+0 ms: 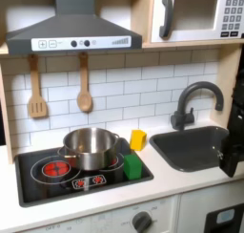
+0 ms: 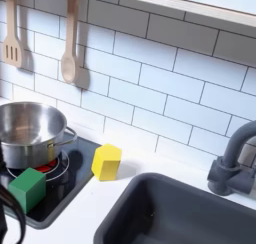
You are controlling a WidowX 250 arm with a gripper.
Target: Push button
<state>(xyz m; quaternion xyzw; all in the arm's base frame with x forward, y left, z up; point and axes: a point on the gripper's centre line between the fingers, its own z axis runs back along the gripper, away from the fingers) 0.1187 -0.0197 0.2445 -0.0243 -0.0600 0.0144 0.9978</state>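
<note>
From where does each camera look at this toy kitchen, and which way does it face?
First exterior view: in front, facing the wall squarely, hood to sink; dark shape at the first exterior view's right edge, perhaps the arm.
Second exterior view: closer, higher, angled down at the counter.
Both share pot, yellow block, green block, faucet.

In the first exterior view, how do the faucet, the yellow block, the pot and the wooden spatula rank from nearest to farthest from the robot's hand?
The hand is the dark shape at the first exterior view's right edge.
1. Faucet, behind the sink.
2. Yellow block, left of the sink.
3. Pot, on the stove.
4. Wooden spatula, hanging far left.
</note>
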